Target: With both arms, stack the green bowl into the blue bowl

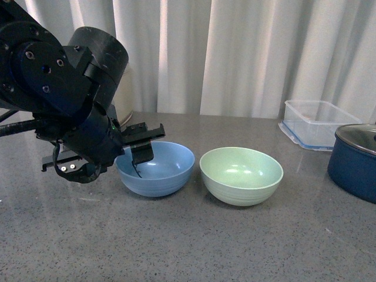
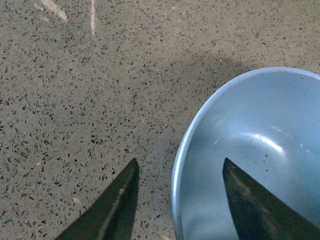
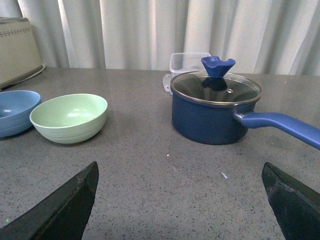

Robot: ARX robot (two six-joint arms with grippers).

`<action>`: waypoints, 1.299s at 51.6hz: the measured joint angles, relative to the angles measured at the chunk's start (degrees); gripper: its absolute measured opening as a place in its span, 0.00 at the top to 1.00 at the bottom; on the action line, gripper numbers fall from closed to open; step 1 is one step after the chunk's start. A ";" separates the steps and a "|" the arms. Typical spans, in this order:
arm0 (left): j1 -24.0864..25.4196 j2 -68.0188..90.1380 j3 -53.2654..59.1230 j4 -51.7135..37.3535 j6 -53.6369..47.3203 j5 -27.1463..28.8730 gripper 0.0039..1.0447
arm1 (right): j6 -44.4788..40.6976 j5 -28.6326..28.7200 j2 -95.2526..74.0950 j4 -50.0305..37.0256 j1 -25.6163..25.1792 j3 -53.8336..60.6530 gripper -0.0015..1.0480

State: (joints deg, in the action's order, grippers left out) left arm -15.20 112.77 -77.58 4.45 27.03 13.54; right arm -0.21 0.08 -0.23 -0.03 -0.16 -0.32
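The blue bowl stands on the grey speckled table, with the green bowl upright and empty just to its right, a small gap between them. My left gripper is open at the blue bowl's left rim. In the left wrist view the left gripper straddles that rim: one finger over the table, the other inside the blue bowl. My right gripper is open wide and empty, low over bare table. It is out of the front view. From it the green bowl and blue bowl lie well off.
A dark navy pot with a glass lid stands at the right edge; its long handle shows in the right wrist view. A clear plastic container sits behind it. A cream box stands at the back left. White curtains hang behind the table.
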 joint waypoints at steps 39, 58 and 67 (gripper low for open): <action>3.89 -34.69 45.18 -47.65 -25.33 -3.21 0.39 | 0.00 -0.02 0.00 0.00 0.00 0.00 0.10; 9.16 -49.35 62.93 -52.50 -26.62 -7.82 0.97 | 0.00 0.00 0.00 0.00 0.00 0.00 0.10; 12.17 -57.09 68.57 -50.58 -26.62 -11.37 0.97 | 0.00 0.00 0.00 0.00 0.00 0.00 0.10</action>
State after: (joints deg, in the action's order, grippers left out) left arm -3.03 55.68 -9.02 -46.13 0.40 2.17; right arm -0.21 0.08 -0.23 -0.03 -0.16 -0.32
